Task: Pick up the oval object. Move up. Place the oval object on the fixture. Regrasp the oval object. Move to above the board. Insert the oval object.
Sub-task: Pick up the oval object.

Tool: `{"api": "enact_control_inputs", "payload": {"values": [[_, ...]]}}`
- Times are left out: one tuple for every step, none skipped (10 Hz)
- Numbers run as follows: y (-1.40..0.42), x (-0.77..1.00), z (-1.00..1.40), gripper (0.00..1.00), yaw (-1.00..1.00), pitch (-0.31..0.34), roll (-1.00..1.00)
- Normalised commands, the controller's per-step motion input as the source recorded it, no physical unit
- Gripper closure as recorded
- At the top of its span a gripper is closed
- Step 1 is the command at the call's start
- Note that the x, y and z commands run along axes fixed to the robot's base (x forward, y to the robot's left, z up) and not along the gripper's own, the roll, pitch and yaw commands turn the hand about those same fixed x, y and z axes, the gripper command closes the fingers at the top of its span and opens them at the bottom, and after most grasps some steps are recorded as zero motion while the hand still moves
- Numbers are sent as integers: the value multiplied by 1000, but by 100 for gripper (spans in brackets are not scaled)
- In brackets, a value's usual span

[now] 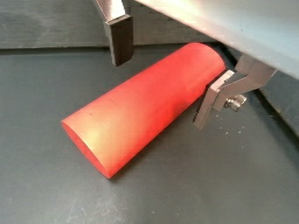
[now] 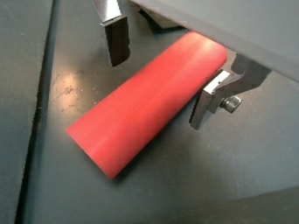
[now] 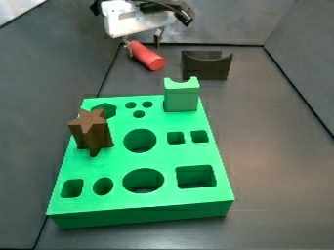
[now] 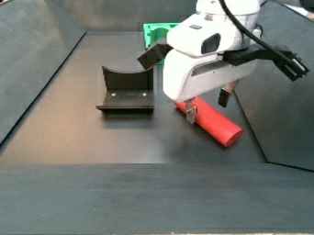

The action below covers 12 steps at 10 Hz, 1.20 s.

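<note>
gripper (image 4: 207, 99) — low over the floor, right of centre in a side view, jaws apart astride the rod, no pad visibly touching | oval object (image 4: 211, 122) — lying flat on the dark floor | fixture (image 4: 125, 90) — left, apart | board (image 3: 141, 161) — upper centre

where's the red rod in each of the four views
Wrist view: the rod fills the middle, lying on the floor between the open gripper fingers.
Wrist view: the rod again fills the middle.
Side view: the rod is small, near the top, left of the fixture.
Side view: the rod is right of centre, under the gripper.
Shared landmark: the gripper.
</note>
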Motion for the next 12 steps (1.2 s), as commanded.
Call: {"api": "enact_control_inputs", "payload": {"values": [[31, -43, -337, 0, -203, -119, -86], [31, -51, -380, 0, -149, -131, -77], [43, -89, -420, 0, -97, -129, -50], [49, -54, -240, 0, 0, -79, -36], [0, 0, 0, 0, 0, -4, 0], [0, 0, 0, 0, 0, 0, 0], [0, 0, 0, 100, 0, 0, 0], [0, 0, 0, 100, 0, 0, 0], [0, 0, 0, 100, 0, 0, 0], [0, 0, 0, 100, 0, 0, 0], [0, 0, 0, 100, 0, 0, 0], [0, 0, 0, 100, 0, 0, 0]]}}
